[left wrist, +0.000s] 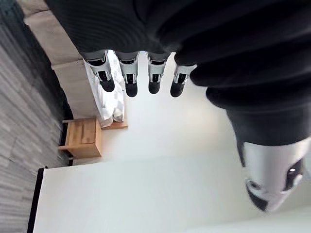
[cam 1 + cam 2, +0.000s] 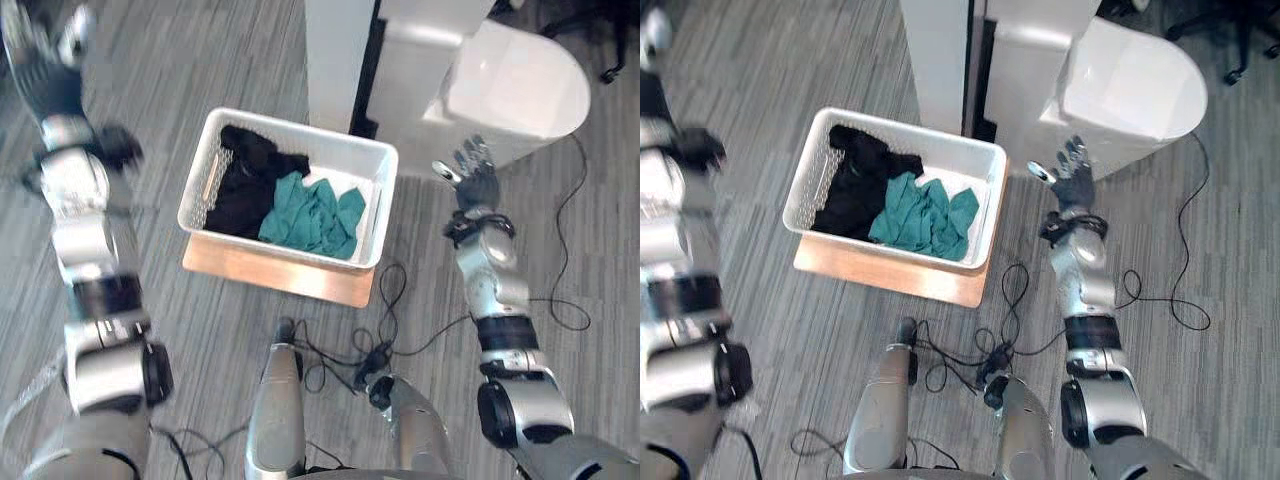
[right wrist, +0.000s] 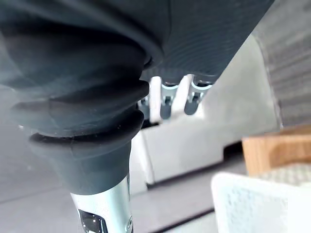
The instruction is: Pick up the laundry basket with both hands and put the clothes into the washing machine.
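Laundry basket [image 2: 290, 131] (clothes [image 2: 310, 215] inside) was seen on its wooden board [image 2: 280, 272], left hand [image 1: 129, 77] and right hand [image 2: 472, 178] both held open, empty, clear of it; uneven grips could tip it.

Left and right eye views: head-mounted, looking steeply down at the floor [image 2: 180, 60], slightly offset sideways from each other. Both cover the laundry basket [image 2: 300, 132] and the washing machine [image 2: 515, 85].

Left wrist view: very close behind the left hand [image 1: 129, 80], facing along its fingers toward a white wall [image 1: 146, 194].

Right wrist view: close behind the right hand [image 3: 165, 104], facing low across the floor.
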Tool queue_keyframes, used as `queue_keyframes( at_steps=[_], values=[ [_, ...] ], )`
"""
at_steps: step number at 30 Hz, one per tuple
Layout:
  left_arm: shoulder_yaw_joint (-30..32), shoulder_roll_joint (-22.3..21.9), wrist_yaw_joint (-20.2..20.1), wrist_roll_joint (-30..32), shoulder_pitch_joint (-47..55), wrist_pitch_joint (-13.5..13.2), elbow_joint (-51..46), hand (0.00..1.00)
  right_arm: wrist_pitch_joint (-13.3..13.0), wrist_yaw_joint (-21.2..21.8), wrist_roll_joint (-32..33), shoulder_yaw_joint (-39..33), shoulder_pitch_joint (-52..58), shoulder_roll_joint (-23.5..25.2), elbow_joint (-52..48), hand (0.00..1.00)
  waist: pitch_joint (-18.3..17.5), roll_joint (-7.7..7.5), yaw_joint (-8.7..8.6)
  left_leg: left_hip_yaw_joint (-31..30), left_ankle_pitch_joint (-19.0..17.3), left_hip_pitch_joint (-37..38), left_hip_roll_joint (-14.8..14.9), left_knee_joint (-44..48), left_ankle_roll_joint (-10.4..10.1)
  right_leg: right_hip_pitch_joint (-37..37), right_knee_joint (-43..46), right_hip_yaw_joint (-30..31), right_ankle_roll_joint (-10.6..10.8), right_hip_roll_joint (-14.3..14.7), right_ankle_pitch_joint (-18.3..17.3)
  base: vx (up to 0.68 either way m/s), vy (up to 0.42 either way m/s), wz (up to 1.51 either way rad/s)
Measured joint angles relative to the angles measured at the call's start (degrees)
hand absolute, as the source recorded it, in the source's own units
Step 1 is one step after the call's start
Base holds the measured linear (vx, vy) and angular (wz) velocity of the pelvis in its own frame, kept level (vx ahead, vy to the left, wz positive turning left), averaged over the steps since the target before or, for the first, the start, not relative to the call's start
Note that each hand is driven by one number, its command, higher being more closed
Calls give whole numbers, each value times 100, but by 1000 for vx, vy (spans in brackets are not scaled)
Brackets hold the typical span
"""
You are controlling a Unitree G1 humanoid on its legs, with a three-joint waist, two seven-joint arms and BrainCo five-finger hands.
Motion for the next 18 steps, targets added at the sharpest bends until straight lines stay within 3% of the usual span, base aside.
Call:
queue_keyframes(
  at_steps=[6, 8, 12, 18],
  values=[
    [-943, 648, -174, 83, -2041, 37, 1514, 0, -86, 91, 1402, 201, -343, 86, -3, 0, 288, -197, 47, -299, 230, -541, 46, -134, -105, -279, -278, -310, -73, 183, 129, -2, -34, 15],
    [-1469, 869, -384, 89, -2575, 85, 2006, 0, -241, 96, 1694, 217, -532, -43, -4, 0, 506, -318, 112, -338, 327, -603, 75, -251, -149, -359, -298, -371, -82, 219, 135, -9, -44, 7],
    [-2155, 1079, -789, 336, -3153, 104, 2511, 0, -188, 107, 1734, 579, -664, -538, -11, 0, 747, -416, 129, -537, 493, -808, 93, -422, -212, -485, -340, -572, -84, 288, 136, -9, -53, 18],
    [-2983, 1514, -1301, 1013, -3483, 150, 2963, 0, -22, 312, 1526, 826, -12, -1266, -1200, 0, 860, -543, 167, -710, 702, -1207, 77, -613, -243, -847, -329, -727, -91, 309, 134, 16, -14, 10]
  ],
)
